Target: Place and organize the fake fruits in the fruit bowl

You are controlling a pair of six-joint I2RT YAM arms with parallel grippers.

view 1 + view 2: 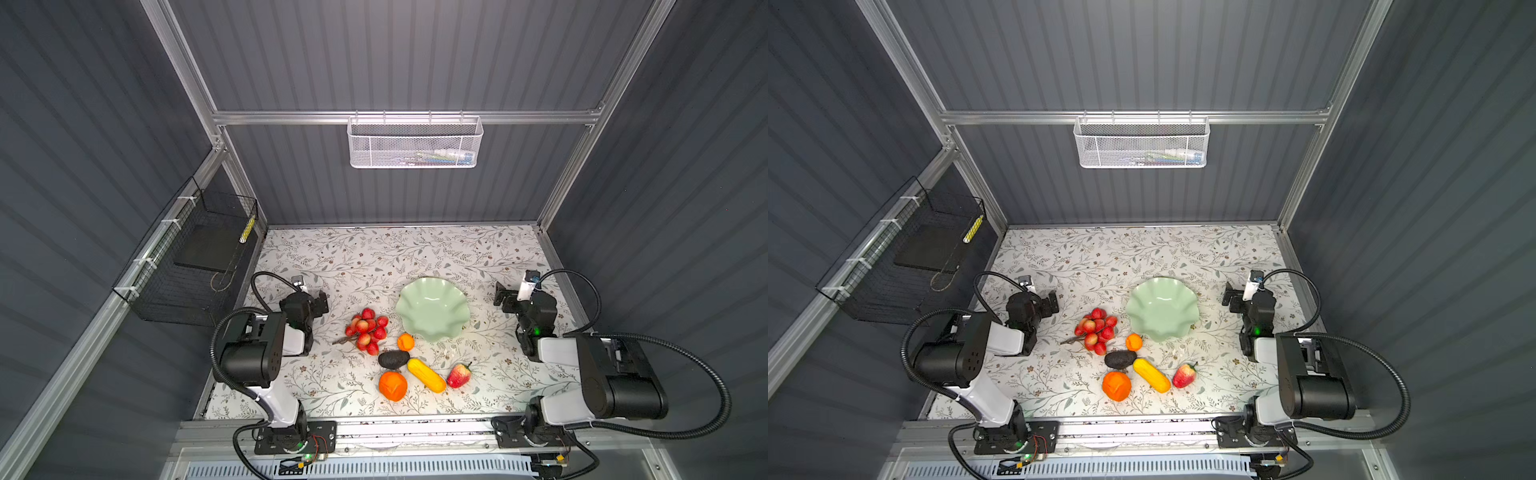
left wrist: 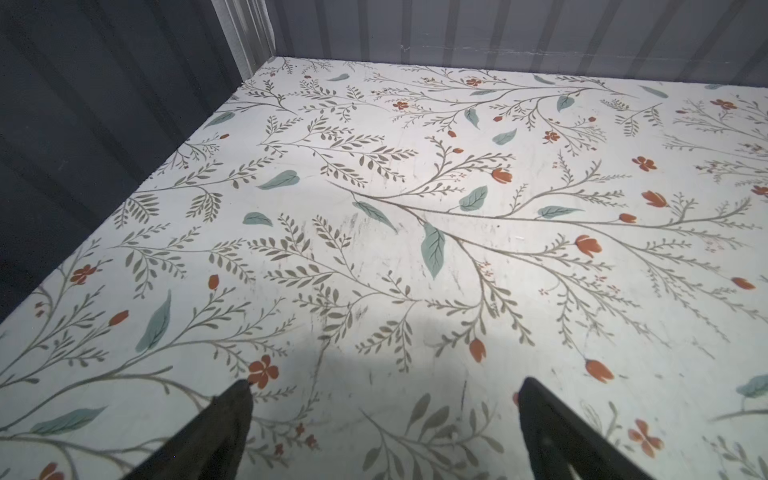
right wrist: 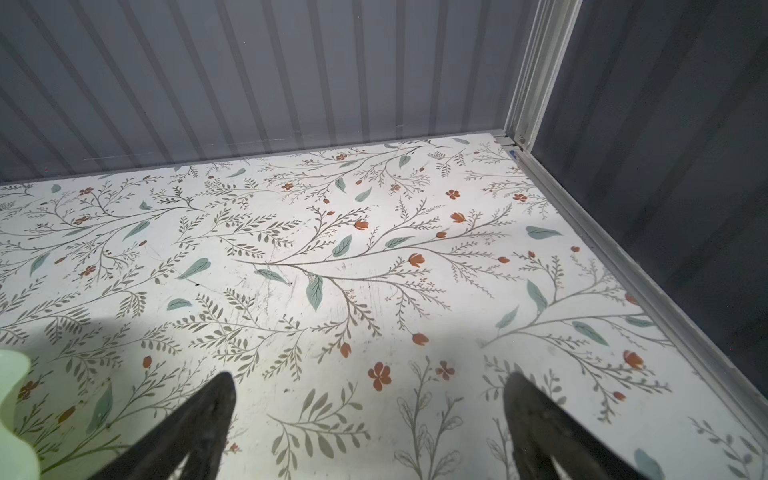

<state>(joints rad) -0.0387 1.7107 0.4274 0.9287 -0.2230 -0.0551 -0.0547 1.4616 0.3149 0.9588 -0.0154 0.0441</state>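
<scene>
fake fruits point(image 1: 426, 375), small plastic set, six pieces, all lying on the pale floral-print counter point(image 1: 353, 257). itemise, please. — a

red-berry bunch on a brown stem point(image 1: 368, 330), furthest left. smaller round orange point(image 1: 405, 342), just beside the bowl's near rim. dark pear-shaped avocado point(image 1: 1120, 359). long yellow ribbed piece point(image 1: 1151, 375), its end seemingly touching the avocado. red strawberry with a green cap point(image 1: 459, 375), furthest right. larger orange point(image 1: 392, 386), nearest the arm bases. — b

receptacle? — a

pale mint-green glossy fruit bowl with a wavy ruffled rim point(image 1: 432, 309), shallow, nothing in it, just behind the fruit group. — b

handling notes? — a

judged light, hollow and stiff, with smooth skins that may slip. the oranges will likely roll: take each across its widest part. take the yellow piece and the avocado across the short width, mid-length. take the strawberry on the body, below the cap. the bunch is lumpy and may dangle: grip the middle of the cluster, or the stem if reachable. the bowl looks hard and possibly breakable, and its low walls hold little, so set pieces down gently rather than dropping them. — b

hands? — a

left hand point(image 2: 384, 384): fingers spread wide, nothing between them, over bare counter left of the bunch. right hand point(image 3: 370, 378): likewise spread and empty, right of the bowl, whose rim just edges into the right wrist view. — b
</scene>
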